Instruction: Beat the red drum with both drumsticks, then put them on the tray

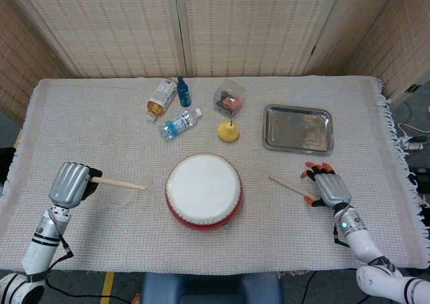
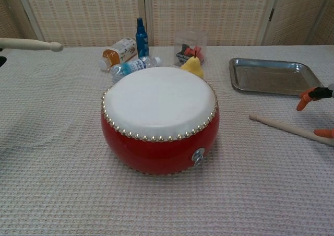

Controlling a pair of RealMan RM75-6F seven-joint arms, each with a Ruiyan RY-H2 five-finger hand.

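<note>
The red drum [image 1: 203, 190] [image 2: 159, 116] with a white skin stands at the table's front middle. Left of it, my left hand [image 1: 70, 183] grips one drumstick [image 1: 119, 181] [image 2: 31, 44], which is raised and points at the drum. The other drumstick [image 1: 287, 185] [image 2: 284, 126] lies on the cloth to the right of the drum. My right hand [image 1: 327, 188] covers its near end with its fingers mostly open. One orange fingertip [image 2: 324, 133] touches the stick and another [image 2: 307, 97] hangs above it. A firm grip does not show. The steel tray [image 1: 298, 141] [image 2: 274, 90] sits empty at the back right.
Behind the drum lie a white-capped bottle [image 1: 161, 97] of orange drink, a blue bottle [image 1: 182, 91], a clear water bottle [image 1: 179, 123], a clear box with red items [image 1: 228, 97] and a yellow pear [image 1: 228, 130]. The cloth's fringe [image 1: 390, 126] marks the right table edge.
</note>
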